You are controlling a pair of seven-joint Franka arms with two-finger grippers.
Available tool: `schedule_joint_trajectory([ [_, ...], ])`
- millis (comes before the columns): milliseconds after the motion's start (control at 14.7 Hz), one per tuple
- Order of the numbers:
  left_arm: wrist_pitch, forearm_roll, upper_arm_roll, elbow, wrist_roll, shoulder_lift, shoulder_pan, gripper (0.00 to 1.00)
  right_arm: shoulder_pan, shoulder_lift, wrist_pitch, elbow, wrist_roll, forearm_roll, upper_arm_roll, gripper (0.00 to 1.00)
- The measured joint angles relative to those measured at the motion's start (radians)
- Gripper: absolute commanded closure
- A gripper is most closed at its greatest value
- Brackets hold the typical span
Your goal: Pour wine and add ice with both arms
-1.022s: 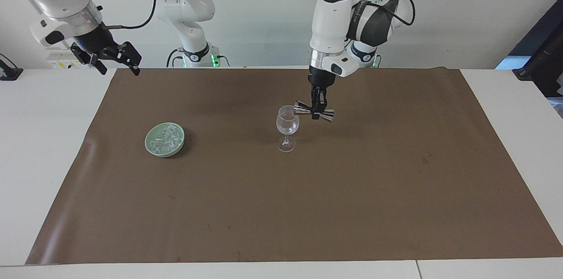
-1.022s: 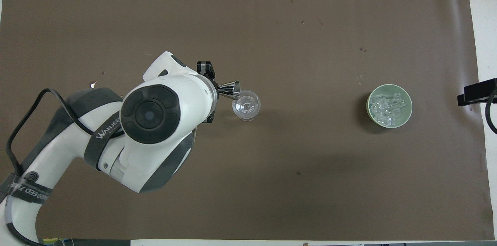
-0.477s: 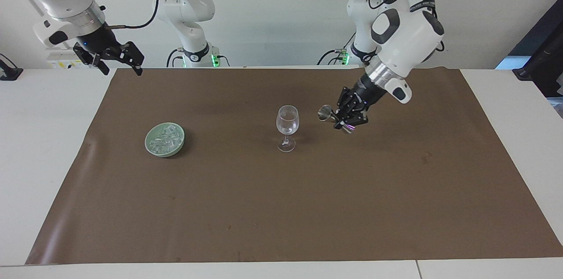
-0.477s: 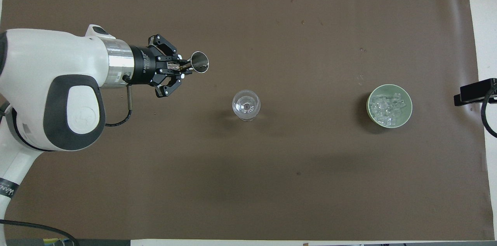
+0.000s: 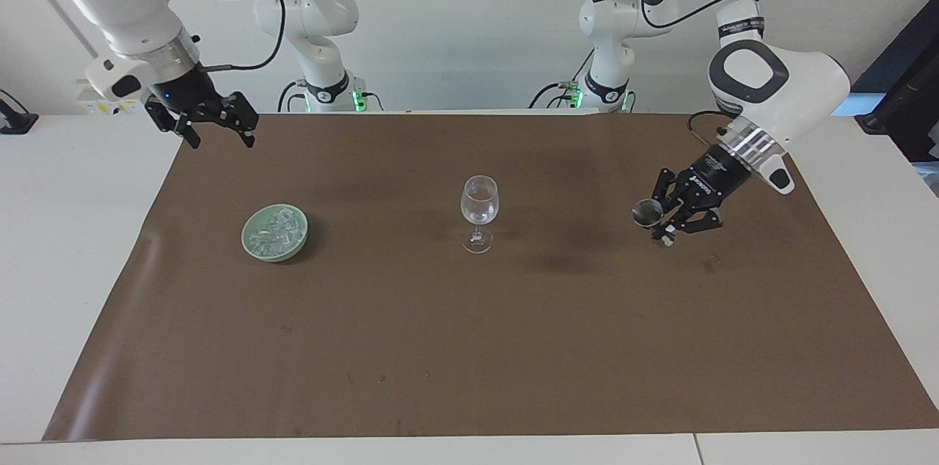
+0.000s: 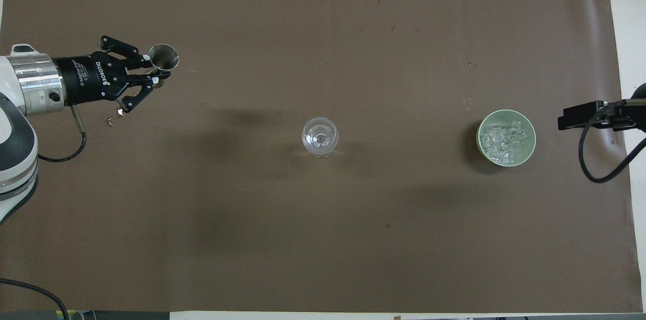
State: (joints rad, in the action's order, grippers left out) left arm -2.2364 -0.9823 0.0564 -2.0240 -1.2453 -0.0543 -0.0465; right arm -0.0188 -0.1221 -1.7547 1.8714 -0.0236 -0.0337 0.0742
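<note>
The left arm reaches low at the middle right of the facing frame, its left gripper (image 5: 658, 224) clamped tight. The right arm hangs raised at the upper left, its right gripper (image 5: 218, 133) spread wide and holding nothing.

Desk surface and what rests on it.

White desk (image 5: 73, 245) covered over most of its top by a brown paper sheet (image 5: 469, 348); bare white margins show at both ends and along the edge farthest from the robots. Sheet shows small dark specks and a crease toward the right arm's end. Directly on the sheet: a clear stemmed wine glass (image 5: 479, 213), upright, near the middle; a pale green bowl (image 5: 274, 232) toward the right arm's end, well apart from the glass, with a heap of clear ice (image 5: 277, 226) cubes inside. Glass and bowl sit about equally far from the robots.
</note>
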Motion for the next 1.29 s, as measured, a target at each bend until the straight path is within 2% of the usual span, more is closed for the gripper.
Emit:
schedule_joint_trajectory([
  [273,0.029,-0.137,0.0,-0.052,0.172,-0.038,-0.155,1.0,-0.01,0.005,-0.136,0.136,-0.084,-0.004,0.0,0.0],
  [681,0.055,-0.404,0.001,-0.119,0.416,-0.121,-0.297,1.0,-0.014,0.078,-0.301,0.255,-0.182,-0.063,0.0,0.0],
  [886,0.056,-0.583,0.003,-0.161,0.544,-0.157,-0.311,1.0,-0.014,0.086,-0.398,0.32,-0.226,-0.071,0.001,0.0],
  [1158,0.056,-0.735,0.003,-0.237,0.649,-0.162,-0.316,1.0,-0.013,0.085,-0.459,0.352,-0.289,-0.072,0.003,0.0],
  [1294,0.056,-0.763,0.003,-0.254,0.656,-0.168,-0.332,1.0,-0.004,0.088,-0.503,0.381,-0.354,-0.072,0.004,0.1],
])
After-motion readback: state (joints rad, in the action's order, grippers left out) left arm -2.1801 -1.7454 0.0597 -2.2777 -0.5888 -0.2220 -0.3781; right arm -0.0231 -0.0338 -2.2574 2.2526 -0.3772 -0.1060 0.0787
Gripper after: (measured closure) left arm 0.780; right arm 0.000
